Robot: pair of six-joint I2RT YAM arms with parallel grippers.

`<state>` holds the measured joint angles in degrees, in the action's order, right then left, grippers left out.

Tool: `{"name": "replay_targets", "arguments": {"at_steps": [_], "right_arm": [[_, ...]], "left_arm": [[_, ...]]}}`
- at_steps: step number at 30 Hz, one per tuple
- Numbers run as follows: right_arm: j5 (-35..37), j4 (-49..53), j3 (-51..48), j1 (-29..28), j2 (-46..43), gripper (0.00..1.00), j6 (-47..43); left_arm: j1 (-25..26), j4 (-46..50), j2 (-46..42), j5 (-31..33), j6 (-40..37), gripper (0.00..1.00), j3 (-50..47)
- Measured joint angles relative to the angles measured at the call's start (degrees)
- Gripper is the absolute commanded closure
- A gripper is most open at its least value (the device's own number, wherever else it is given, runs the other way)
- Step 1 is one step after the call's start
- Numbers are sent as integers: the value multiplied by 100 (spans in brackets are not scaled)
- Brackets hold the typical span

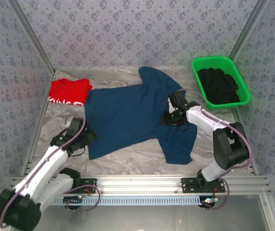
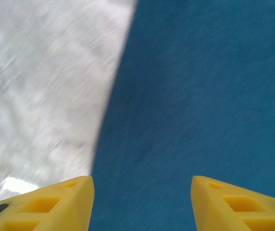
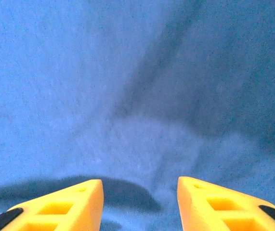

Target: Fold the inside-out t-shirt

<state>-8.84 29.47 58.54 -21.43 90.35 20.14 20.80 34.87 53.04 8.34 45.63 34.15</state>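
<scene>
The t-shirt (image 1: pixel 127 115) is laid flat in the middle of the table (image 1: pixel 127 161). Its long axis runs left to right across the frame. The hem is turned to the left and the neck end to the right. One sleeve is pointed toward the top centre, the other toward the lower right.

A red garment (image 1: pixel 69 91) is seen at the upper left, just beside the hem corner. A green basket (image 1: pixel 209 60) filled with black clothing (image 1: pixel 218 85) is placed at the upper right, apart from the shirt.

The left gripper (image 2: pixel 141 180) is held over the lower left hem edge, its fingers spread, with nothing pinched. The right gripper (image 3: pixel 138 182) is held over creased cloth near the neck end, its fingers likewise parted; whether the cloth is touched cannot be told.
</scene>
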Motion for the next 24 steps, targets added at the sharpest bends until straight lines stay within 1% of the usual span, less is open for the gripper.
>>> {"name": "replay_targets", "arguments": {"at_steps": [4,8,13,18,24], "right_arm": [[164,-457,396,321,393,46,98],[201,-944,997,616,1134,45,122],[57,-1429,1875,911,2002,45,144],[-116,-1816,2404,1093,2699,44,291],[-278,-1847,3075,1202,3517,45,555]], "left_arm": [[-4,-1165,1753,-17,-527,44,695],[-116,-1821,3136,-17,-988,44,1585],[-640,-2326,4581,-210,-1403,44,2796],[-876,-2365,5515,-367,-1650,44,3681],[-1060,-2122,6186,-710,-1781,44,4415]]}}
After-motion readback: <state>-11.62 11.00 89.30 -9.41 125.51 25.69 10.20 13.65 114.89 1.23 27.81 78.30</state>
